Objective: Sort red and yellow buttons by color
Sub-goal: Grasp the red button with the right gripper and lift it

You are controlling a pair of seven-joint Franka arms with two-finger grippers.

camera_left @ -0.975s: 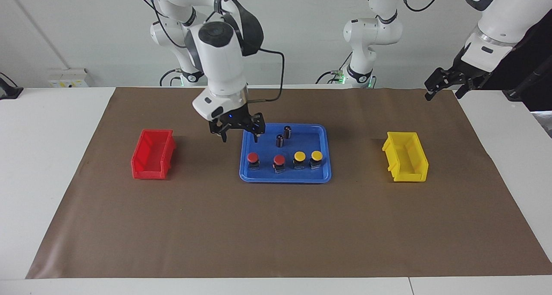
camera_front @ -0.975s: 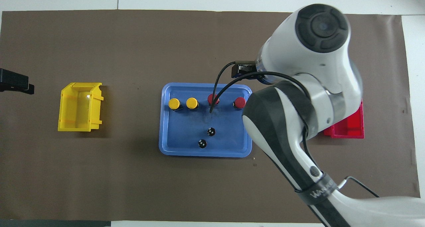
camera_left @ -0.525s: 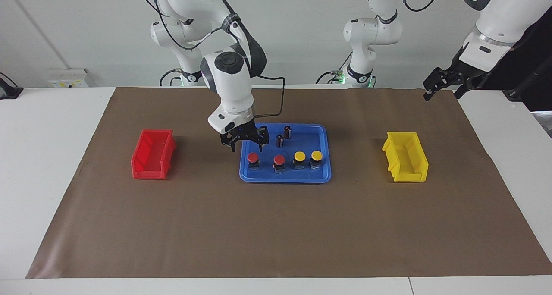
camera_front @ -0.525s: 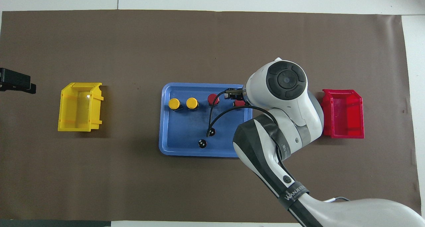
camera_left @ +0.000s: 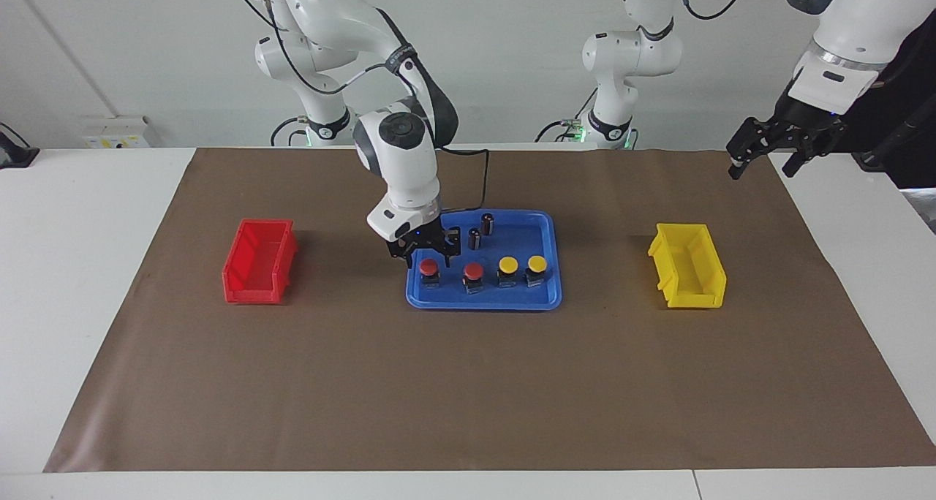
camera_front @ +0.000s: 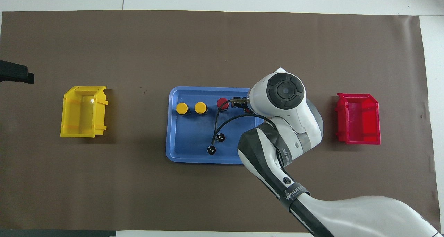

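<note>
The right gripper is hanging just above the red button at the end of the row nearest the right arm's end of the blue tray; its fingers are standing apart on either side of the cap, and whether they are touching it I cannot tell. In the overhead view the arm's wrist is covering most of that button. The second red button is sitting just beside it, then the two yellow buttons, all four lining the tray's edge farthest from the robots. Two dark cylinders are standing upright toward the tray's edge nearest the robots. The tray is lying in the middle of the brown mat that is covering the table. The red bin is resting on the mat toward the right arm's end of the table, the yellow bin toward the left arm's end. The left gripper is waiting in the air with fingers spread open, over the mat at the left arm's end.
</note>
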